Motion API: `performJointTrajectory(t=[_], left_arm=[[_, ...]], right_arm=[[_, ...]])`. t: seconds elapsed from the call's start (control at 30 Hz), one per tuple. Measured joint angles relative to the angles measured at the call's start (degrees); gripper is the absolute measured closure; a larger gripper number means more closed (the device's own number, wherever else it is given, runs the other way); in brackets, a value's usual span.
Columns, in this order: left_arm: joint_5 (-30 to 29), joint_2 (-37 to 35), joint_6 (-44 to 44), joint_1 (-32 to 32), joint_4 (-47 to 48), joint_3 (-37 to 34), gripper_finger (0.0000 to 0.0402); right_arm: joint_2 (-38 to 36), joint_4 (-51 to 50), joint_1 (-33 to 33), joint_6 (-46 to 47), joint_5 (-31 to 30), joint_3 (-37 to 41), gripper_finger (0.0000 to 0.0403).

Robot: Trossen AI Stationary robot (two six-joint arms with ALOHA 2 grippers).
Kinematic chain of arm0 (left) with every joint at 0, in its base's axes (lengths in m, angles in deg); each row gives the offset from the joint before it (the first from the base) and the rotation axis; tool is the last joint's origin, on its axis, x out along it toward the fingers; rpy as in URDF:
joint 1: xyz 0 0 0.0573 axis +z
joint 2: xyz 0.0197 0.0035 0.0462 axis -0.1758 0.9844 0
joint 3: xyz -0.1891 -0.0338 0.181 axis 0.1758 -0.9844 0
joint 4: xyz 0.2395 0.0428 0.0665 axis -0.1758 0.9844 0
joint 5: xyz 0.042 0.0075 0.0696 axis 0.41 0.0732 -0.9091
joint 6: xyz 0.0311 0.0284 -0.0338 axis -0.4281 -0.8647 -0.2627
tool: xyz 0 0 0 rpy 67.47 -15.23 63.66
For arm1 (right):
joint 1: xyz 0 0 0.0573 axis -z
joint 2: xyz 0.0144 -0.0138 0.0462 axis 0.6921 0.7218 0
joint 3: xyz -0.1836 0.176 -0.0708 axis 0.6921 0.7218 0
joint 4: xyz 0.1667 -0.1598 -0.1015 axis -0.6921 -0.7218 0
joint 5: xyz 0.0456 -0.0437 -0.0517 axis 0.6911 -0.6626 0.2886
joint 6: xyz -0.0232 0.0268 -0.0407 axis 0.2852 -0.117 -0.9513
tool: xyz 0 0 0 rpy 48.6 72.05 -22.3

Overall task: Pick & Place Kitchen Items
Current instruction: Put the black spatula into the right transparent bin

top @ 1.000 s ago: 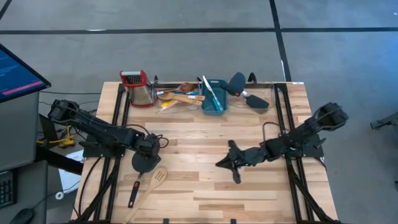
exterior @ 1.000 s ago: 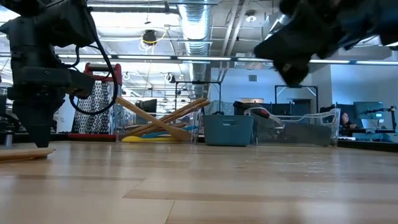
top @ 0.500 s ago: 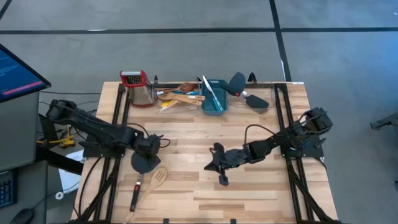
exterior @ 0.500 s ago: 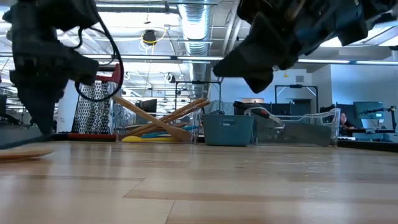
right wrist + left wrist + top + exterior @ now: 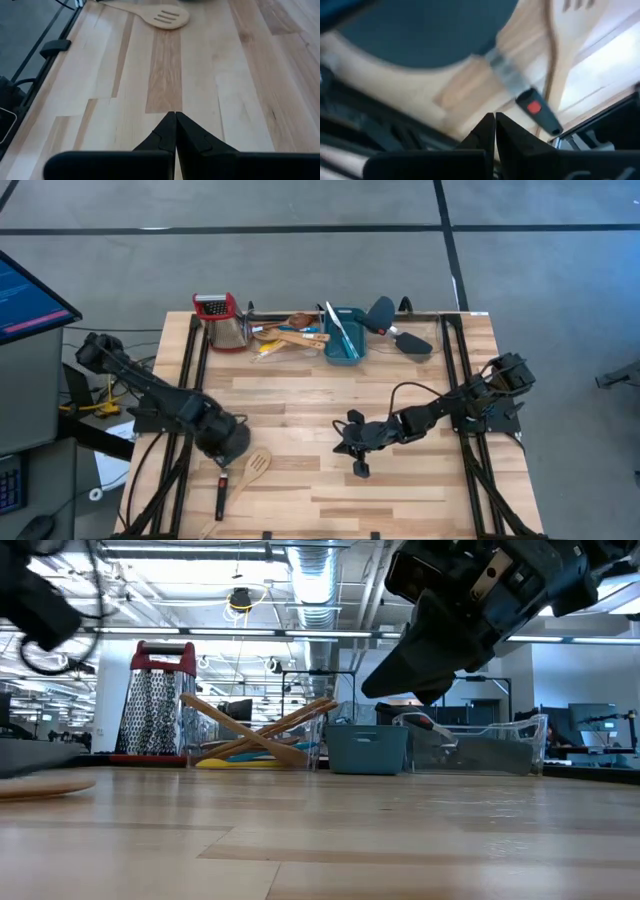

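A black spatula [image 5: 222, 488] with a round dark head and a red mark on its handle lies flat near the table's near left corner. A pale wooden slotted spatula [image 5: 256, 464] lies right beside it. My left gripper [image 5: 495, 123] is shut and hangs above the black spatula's head [image 5: 425, 35], pointing steeply down, with nothing between its fingers. My right gripper [image 5: 175, 120] is shut too. It hovers over the bare middle of the table [image 5: 357, 465] and slants toward the wooden spatula [image 5: 161, 15]. More utensils [image 5: 288, 332] lie piled at the far edge.
Along the far edge stand a red-topped grater [image 5: 222, 320], a teal tub [image 5: 342, 336] and clear bins holding wooden spoons and black spatulas [image 5: 398, 332]. Black frame rails [image 5: 190, 370] run down both sides of the table. Bare wood [image 5: 300, 395] lies between the arms.
My left gripper has risen from just above the table by the black spatula's head, swung toward the table's left edge and tipped. My right gripper has come toward the table's left and sunk a little, then kept still. Both stayed shut.
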Motion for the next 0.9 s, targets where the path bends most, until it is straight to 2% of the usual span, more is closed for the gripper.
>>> performJointTrajectory(t=[0.17, 0.33, 0.63, 0.8, 0.9], left_arm=[[0.86, 1.21, 11.17, -7.85, -0.83, -0.01, 0.04], [0.75, 4.98, 16.68, -12.49, -8.07, -0.01, 0.04], [0.42, 17.17, 15.03, -13.55, -13.13, -0.01, 0.04], [0.08, 20.3, 13.8, -13.57, -13.5, -0.01, 0.04], [-3.71, 20.81, 13.7, -13.55, -14.68, -0.01, 0.04]], right_arm=[[0.0, -1.09, -0.62, 0.86, -0.13, 0.02, 0.0403], [0.0, -1.06, -0.79, 0.86, -0.13, 0.04, 0.0403], [0.0, -0.87, -0.79, 0.86, -0.13, 0.04, 0.0403], [0.0, -0.87, -0.79, 0.86, -0.13, 0.05, 0.0403], [0.0, -0.85, -0.79, 0.86, -0.11, 0.07, 0.0403]])
